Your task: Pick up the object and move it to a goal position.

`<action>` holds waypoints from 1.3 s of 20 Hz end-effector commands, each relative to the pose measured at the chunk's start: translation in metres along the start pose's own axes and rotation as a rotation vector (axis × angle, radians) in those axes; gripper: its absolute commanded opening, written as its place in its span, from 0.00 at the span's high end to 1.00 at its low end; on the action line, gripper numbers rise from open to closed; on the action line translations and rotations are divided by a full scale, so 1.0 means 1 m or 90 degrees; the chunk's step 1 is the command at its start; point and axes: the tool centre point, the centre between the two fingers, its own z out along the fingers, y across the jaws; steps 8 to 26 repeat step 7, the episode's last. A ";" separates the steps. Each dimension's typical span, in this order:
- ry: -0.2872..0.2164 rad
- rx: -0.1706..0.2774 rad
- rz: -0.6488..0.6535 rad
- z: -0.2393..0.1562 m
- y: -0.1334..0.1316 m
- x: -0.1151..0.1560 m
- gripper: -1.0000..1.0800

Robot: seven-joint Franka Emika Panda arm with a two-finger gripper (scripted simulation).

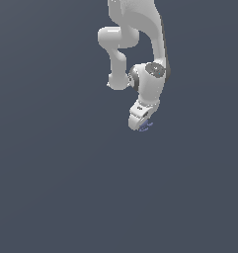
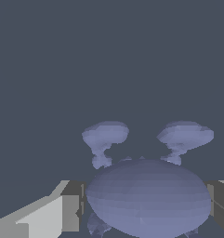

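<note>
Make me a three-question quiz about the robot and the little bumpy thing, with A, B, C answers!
1. Where is the object?
A. Between the fingers of the gripper
B. Far off by itself
C. On top of the arm

2. What colour is it?
A. Red
B. Blue-purple
C. Yellow

3. How is the gripper?
A. Wide open, nothing in it
B. Out of sight
C. Shut on the object

Answers:
1 A, since the wrist view shows a finger at each side of it.
2 B, since both views show it blue-purple.
3 C, since the fingers press against its rounded body.
</note>
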 end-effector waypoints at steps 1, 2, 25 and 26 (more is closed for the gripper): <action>0.000 0.000 0.001 -0.003 -0.012 0.005 1.00; 0.000 0.000 0.001 -0.004 -0.015 0.007 1.00; 0.000 0.000 0.001 -0.006 -0.023 0.010 1.00; 0.000 0.000 0.001 -0.006 -0.023 0.010 1.00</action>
